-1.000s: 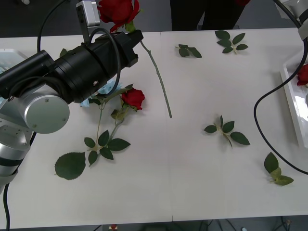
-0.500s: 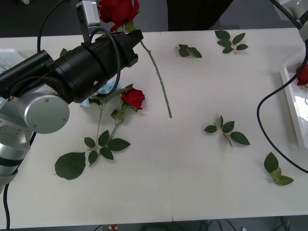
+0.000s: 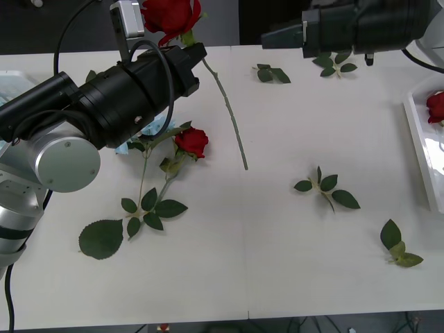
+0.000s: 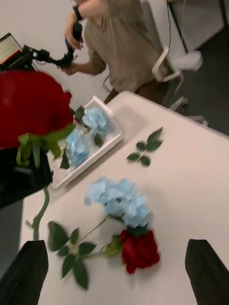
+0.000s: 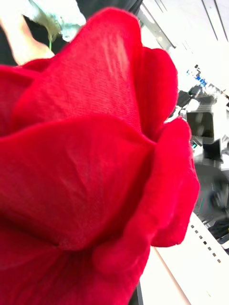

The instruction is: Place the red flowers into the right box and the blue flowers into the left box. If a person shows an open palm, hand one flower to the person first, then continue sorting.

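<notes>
Left end effector [image 3: 182,43]: left of centre near the counter's [image 3: 277,263] back edge, gripping a raised red rose [image 3: 168,15].
Right end effector [image 4: 114,267]: fingers wide apart, nothing between.
Right wrist view: blue flower [image 4: 121,201] touching a lying rose [image 4: 139,250]; more blue in the left box [image 4: 98,155].

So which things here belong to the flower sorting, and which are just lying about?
Job:
- red rose held up by the left tool
- red rose and blue flower lying on the table
- left box with blue flowers
- right box with a rose
- right tool, open above the table

Lying about:
- loose leaf sprigs
- single leaf
</notes>
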`<state>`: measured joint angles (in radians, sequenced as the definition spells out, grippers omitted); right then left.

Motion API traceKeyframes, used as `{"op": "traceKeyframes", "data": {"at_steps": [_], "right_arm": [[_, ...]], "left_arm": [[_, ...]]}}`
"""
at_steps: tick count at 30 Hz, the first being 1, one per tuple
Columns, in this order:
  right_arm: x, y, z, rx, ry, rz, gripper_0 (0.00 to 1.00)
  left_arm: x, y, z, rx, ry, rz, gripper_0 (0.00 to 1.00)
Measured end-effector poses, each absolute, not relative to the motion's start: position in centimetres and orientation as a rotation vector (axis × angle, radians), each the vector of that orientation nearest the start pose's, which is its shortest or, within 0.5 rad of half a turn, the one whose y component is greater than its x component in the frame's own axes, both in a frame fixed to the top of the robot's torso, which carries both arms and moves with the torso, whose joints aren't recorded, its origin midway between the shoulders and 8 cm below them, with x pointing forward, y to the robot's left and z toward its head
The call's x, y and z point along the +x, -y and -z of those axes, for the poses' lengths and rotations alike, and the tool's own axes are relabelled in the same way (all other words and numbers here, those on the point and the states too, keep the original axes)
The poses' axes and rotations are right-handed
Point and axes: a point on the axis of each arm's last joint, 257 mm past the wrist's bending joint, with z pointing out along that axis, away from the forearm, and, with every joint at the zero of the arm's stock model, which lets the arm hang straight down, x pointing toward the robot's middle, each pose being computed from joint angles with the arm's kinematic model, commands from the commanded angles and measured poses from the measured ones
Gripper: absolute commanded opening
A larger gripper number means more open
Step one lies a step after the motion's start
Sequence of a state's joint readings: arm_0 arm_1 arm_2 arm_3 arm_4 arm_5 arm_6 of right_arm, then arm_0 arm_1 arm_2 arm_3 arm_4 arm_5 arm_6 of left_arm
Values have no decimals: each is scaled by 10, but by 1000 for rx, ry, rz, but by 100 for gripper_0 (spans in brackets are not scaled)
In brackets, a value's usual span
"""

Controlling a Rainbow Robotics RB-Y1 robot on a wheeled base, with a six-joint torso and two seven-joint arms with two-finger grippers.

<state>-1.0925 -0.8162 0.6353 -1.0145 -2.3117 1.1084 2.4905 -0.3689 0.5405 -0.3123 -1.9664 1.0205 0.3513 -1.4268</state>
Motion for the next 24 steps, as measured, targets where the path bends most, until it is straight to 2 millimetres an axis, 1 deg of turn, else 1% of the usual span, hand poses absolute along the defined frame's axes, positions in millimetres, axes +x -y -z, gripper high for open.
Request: {"op": "traceKeyframes", "data": {"at_steps": [3, 5, 8, 11, 16, 20, 24], "right_arm": [[534, 74, 36, -989, -1915, -1119, 83], [521, 77, 48, -1008, -1990, -1124, 83], [501, 76, 54, -1049, -2023, -1129, 84], [477, 74, 60, -1072, -2055, -1140, 83], [447, 72, 76, -1066, -2098, -1163, 83], [438, 69, 96, -1071, -2103, -1138, 83], [431, 65, 113, -1035, -2153, -1117, 83]], "left_arm": [[511, -39, 0, 258, -1478, 962, 0], [511, -39, 0, 258, -1479, 962, 0], [511, -39, 0, 258, -1479, 962, 0], [511, -39, 0, 258, -1479, 962, 0], [511, -39, 0, 258, -1479, 962, 0], [511, -39, 0, 258, -1479, 962, 0], [511, -39, 0, 258, -1479, 962, 0]]}}
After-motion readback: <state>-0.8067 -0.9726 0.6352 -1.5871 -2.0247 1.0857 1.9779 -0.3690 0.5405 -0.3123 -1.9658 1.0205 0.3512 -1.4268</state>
